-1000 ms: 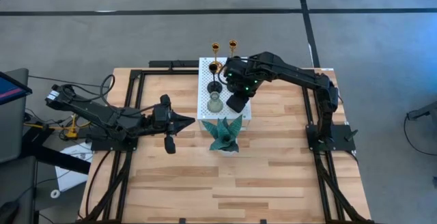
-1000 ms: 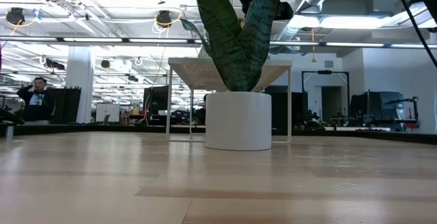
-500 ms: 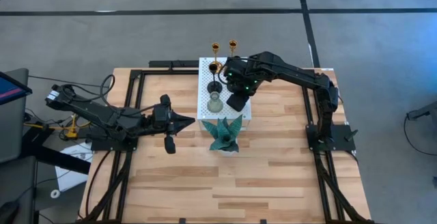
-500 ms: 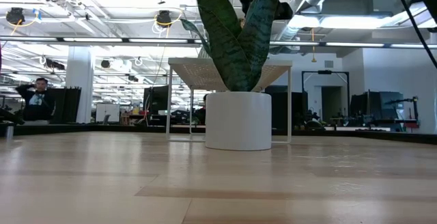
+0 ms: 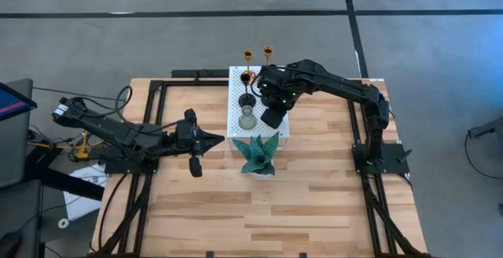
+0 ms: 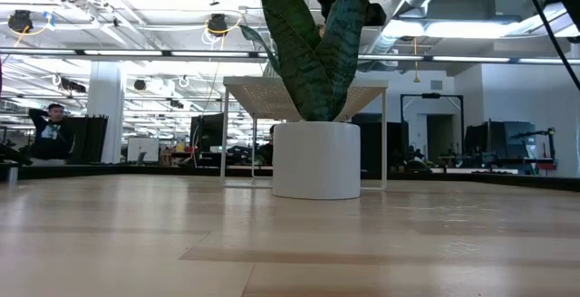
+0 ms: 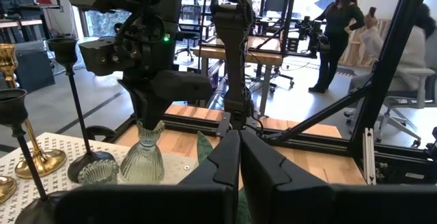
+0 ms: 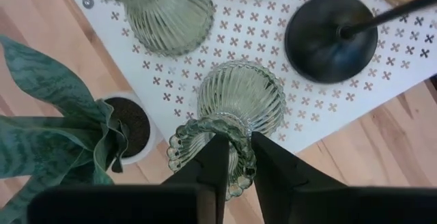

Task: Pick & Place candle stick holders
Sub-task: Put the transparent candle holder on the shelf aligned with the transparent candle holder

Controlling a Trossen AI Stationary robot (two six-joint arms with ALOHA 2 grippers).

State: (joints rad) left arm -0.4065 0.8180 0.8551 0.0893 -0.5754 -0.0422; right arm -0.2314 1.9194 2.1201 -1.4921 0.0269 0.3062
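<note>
Glassy grey-green holder point(image 8: 239, 101) rim pinched by right end effector point(image 8: 234, 157) | base partly hidden | left end effector point(image 7: 239, 157) clenched, idle

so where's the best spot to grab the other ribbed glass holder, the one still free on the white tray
Probably at the narrow neck just under its flared top, coming straight down. The free glass holder stands upright on the white perforated tray, and its wide ribbed belly looks too broad for a claw. The right claw grips its twin at the beaded rim. The left claw waits off the tray.
</note>
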